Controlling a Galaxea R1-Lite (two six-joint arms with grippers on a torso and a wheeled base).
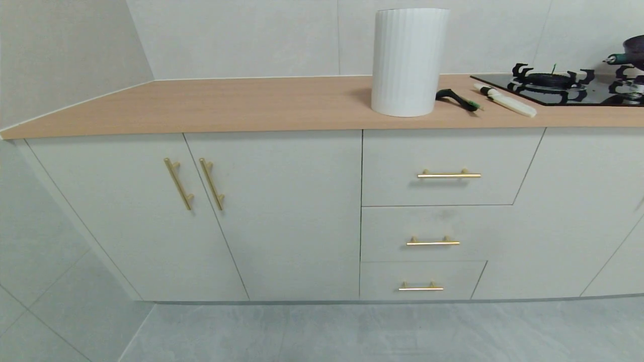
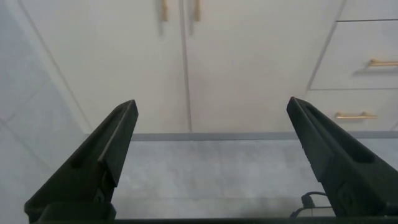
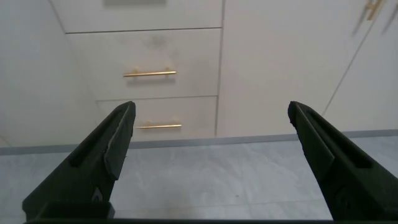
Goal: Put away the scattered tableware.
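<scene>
Hanging low over the grey floor (image 2: 205, 168), my left gripper (image 2: 211, 107) has its jaws spread wide, grasping nothing, facing the cabinet doors (image 2: 249, 56). My right gripper (image 3: 211, 107) is released just the same, facing the drawers (image 3: 186, 56). Up on the counter (image 1: 226, 103), a black-handled utensil (image 1: 455, 98) lies just beside a tall white canister (image 1: 408, 60), and a white utensil (image 1: 505, 100) lies near it by the stove (image 1: 553, 88).

Countertop (image 1: 226, 105) open left of white cylinder (image 1: 408, 63); cylinder and hob (image 1: 553, 94) flank utensils (image 1: 504, 100), narrowing access there.
</scene>
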